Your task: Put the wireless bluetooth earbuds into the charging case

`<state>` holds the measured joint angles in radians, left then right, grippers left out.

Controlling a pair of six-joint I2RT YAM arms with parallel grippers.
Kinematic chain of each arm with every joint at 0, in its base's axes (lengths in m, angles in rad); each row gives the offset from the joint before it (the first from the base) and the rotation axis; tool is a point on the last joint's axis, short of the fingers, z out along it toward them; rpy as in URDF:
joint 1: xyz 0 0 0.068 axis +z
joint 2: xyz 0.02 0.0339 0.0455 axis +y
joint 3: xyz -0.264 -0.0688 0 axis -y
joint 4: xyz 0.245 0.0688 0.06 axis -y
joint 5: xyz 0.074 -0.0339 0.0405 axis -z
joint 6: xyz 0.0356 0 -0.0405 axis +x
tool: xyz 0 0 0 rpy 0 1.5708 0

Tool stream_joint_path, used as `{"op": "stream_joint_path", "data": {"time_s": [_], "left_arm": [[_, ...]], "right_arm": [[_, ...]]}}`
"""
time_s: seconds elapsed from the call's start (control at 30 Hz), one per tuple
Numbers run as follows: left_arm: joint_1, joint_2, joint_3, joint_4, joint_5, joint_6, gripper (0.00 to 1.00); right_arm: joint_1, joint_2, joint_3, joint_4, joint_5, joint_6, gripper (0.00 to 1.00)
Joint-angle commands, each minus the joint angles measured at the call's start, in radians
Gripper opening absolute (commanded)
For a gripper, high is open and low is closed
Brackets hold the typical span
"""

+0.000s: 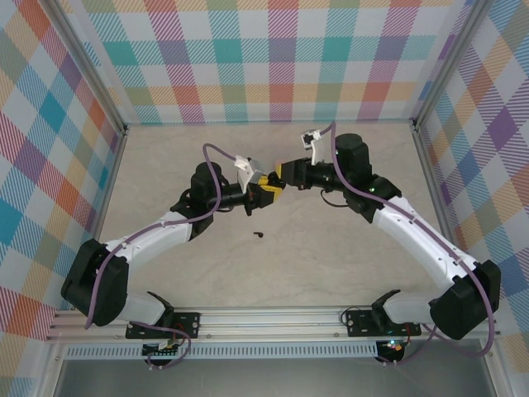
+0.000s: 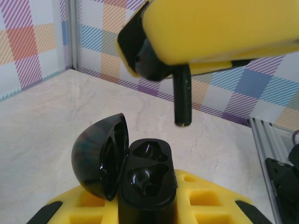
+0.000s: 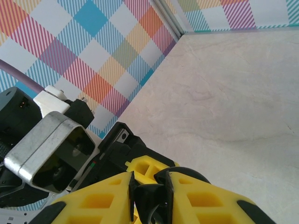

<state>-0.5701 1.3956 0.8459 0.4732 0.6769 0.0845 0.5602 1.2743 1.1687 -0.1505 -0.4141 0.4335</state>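
Nearby, loose earbud [image 1: 258,234] (black) on table [image 1: 377,155]

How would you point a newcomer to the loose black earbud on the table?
On the pale marble-look tabletop, find where the left tool and right tool meet at centre. Just toward the near edge from there lies a tiny black earbud. It lies loose on the table; the other black earbud hangs pinched in the right tool.

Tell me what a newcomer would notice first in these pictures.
Mid-table, the left claw grips a glossy black clamshell charging case, lid flipped open, both wells empty. Above it the right claw pinches a black stemmed earbud, stem pointing down. A tiny dark piece lies alone on the pale marbled table, nearer the arm bases.
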Motion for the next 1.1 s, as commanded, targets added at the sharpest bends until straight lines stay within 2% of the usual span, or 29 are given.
{"op": "stream_joint_path", "data": {"time_s": [0.0, 1.07], "left_arm": [[-0.015, -0.039, -0.013, 0.044, -0.023, 0.062, 0.12], [-0.015, -0.061, -0.015, 0.085, 0.007, 0.050, 0.12]], "right_arm": [[0.007, -0.043, -0.010, 0.042, 0.029, -0.019, 0.26], [0.015, -0.028, -0.034, 0.064, 0.026, -0.024, 0.26]]}}
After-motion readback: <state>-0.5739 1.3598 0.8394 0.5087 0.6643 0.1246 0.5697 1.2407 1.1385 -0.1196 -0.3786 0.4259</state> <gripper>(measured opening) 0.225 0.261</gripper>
